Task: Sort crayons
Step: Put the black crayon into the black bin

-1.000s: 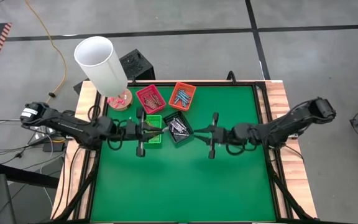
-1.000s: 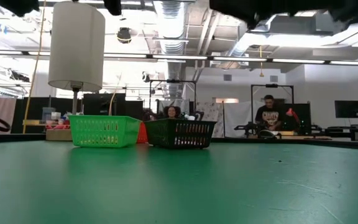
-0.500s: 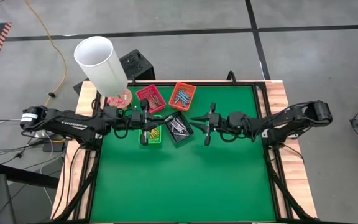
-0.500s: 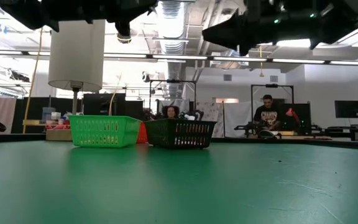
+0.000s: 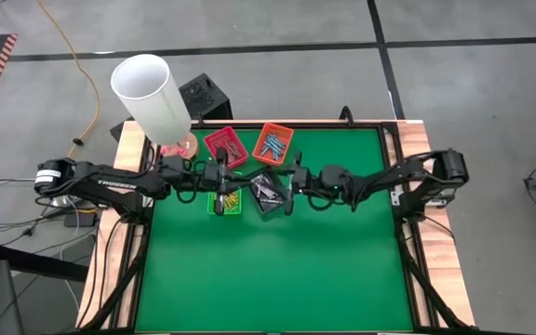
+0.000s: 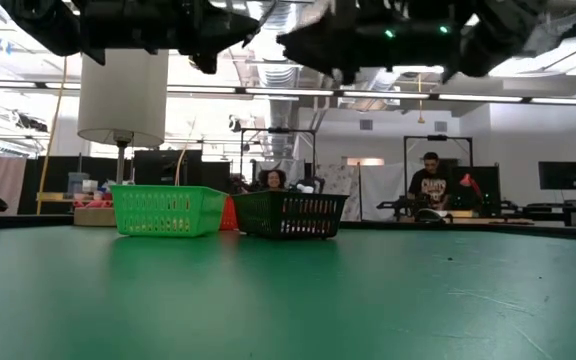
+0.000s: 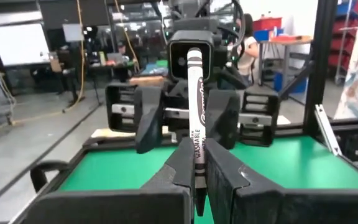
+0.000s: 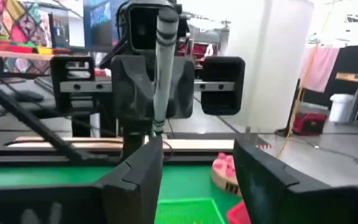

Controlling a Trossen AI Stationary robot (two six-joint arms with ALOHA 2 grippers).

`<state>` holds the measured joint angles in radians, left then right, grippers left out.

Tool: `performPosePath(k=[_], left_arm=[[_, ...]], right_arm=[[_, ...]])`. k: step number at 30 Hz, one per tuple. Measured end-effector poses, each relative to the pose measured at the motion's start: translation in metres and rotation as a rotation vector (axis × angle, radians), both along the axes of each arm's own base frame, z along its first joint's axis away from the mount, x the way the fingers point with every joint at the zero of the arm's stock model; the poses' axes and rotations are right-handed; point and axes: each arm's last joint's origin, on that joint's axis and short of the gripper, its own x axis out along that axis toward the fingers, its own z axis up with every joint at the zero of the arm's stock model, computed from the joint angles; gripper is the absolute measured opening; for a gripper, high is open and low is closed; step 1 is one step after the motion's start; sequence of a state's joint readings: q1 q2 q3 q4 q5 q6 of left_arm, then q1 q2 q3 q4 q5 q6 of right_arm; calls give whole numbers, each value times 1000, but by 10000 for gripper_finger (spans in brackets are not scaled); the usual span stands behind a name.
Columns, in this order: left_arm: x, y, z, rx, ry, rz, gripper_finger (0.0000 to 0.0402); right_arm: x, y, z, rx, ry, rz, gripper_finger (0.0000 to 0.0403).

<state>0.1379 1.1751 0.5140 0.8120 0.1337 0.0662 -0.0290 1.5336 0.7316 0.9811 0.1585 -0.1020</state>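
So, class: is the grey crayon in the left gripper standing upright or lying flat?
Upright. In the left wrist view the grey crayon stands straight up, pinched at its lower end between the left gripper's shut fingers.

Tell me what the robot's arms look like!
Both arms are dark and jointed. The left arm has white lettering along it and a white-marked joint. Each end effector, left and right, has two flat black fingers on a black crossbar.

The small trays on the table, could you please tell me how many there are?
4. The red tray and orange tray sit along the far edge; the green tray and black tray sit nearer, partly hidden under the arms.
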Motion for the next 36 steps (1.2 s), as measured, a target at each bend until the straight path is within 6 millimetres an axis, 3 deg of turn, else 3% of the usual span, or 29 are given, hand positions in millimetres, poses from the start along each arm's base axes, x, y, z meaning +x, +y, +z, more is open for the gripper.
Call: performPosePath(k=[10, 25, 36], left_arm=[[-1, 0, 3, 32, -26, -5, 5], [-2, 7, 3, 64, -20, 49, 5], [-4, 21, 1, 51, 0, 69, 5]], right_arm=[[21, -3, 24, -83, -59, 57, 207], [21, -3, 2, -59, 134, 96, 207], [17, -8, 13, -73, 52, 145, 207]])
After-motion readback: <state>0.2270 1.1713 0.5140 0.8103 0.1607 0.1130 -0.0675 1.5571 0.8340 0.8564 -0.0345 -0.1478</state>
